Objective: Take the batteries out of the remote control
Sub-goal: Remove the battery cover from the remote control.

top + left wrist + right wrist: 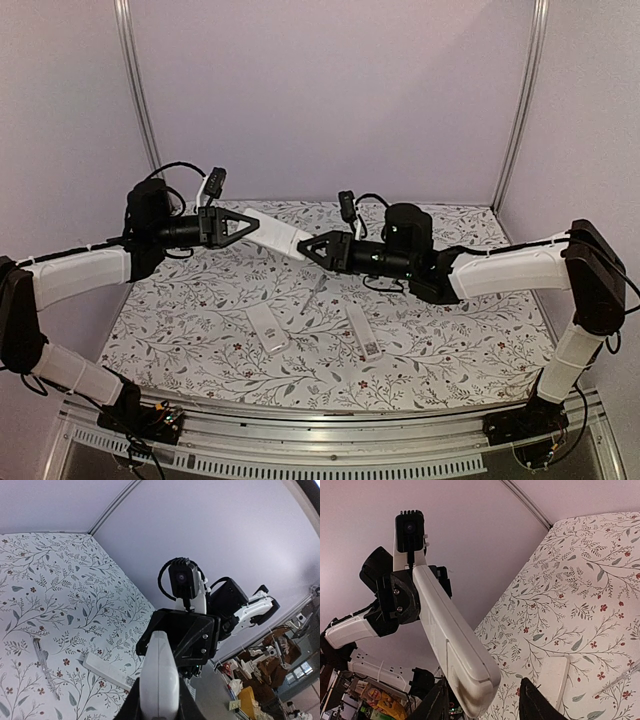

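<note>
Remote (275, 235): likely light, stiff, slick; I'd grip its narrow sides. My left gripper (250, 225) pinches one end; right gripper (305, 250), jaws spread, flanks the other.

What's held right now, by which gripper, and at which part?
The left gripper clamps one end of the long white remote; the right gripper is open around the other end, not gripping.
</note>
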`<state>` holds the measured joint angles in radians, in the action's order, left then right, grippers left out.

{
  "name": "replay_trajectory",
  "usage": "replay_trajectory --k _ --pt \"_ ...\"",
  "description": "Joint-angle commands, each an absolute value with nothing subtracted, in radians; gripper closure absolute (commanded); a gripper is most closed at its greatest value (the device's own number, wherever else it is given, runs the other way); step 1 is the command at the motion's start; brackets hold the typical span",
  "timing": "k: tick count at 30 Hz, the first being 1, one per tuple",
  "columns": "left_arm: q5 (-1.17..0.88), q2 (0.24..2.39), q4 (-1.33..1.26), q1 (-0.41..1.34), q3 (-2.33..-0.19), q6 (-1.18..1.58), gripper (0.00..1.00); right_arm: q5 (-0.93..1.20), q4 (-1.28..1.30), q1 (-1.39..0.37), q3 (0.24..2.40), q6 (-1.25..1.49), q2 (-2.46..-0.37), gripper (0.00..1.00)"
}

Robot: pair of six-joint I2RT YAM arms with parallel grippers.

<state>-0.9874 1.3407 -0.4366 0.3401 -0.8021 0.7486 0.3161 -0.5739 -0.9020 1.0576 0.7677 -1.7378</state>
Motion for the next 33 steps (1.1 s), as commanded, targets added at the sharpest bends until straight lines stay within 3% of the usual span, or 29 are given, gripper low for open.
replay_trajectory --k 1,6,13,33 --pt "-1.002 1.331 -0.467 0.346 -0.795 0.740 1.00 0.346 -0.578 -0.897 1.100 0.759 -1.765 0.53" --pt "-1.000 1.333 -0.468 0.348 -0.794 0.740 1.00 0.356 -0.580 -0.897 1.120 0.759 -1.780 0.45" --pt "-1.002 1.333 -0.468 0.349 -0.795 0.740 1.00 0.347 -0.580 -0.897 1.125 0.771 -1.795 0.47" --pt "-1.000 1.324 -0.471 0.349 -0.795 0.740 1.00 0.293 -0.511 -0.867 1.091 0.869 -1.806 0.75"
